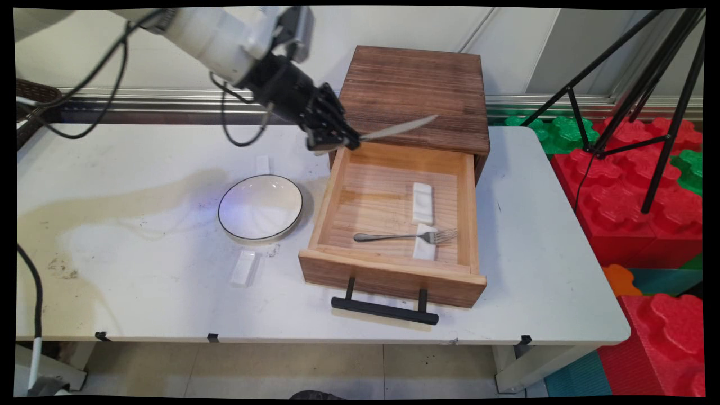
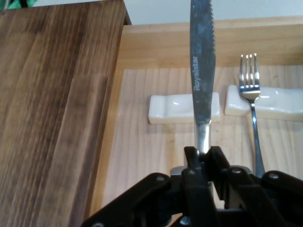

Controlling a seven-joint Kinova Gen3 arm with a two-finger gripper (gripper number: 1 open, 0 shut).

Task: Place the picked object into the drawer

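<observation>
- Knife (image 1: 398,129) sits pinched in my tool (image 1: 332,139), its two fingers pressed onto the handle end; in the hand view the blade (image 2: 202,71) runs straight up from the fingers (image 2: 191,158), serrated edge to the right, lettering along it.
- I see the tool hanging above the back left corner of the open drawer (image 1: 394,270), blade reaching out over the front edge of the dark wooden cabinet top (image 1: 413,93).
- Inside the drawer I count two white rests: one (image 1: 422,203) bare near the middle, directly under the blade in the hand view, and one (image 1: 425,243) nearer the drawer's front carrying the tines of a fork (image 1: 394,237), whose handle lies on the drawer floor.
- On the table (image 1: 551,236), left of the drawer, a white plate (image 1: 260,207) with a dark rim; another white rest (image 1: 243,268) lies just in front of it toward the near edge, and a small white piece (image 1: 262,165) behind it.
</observation>
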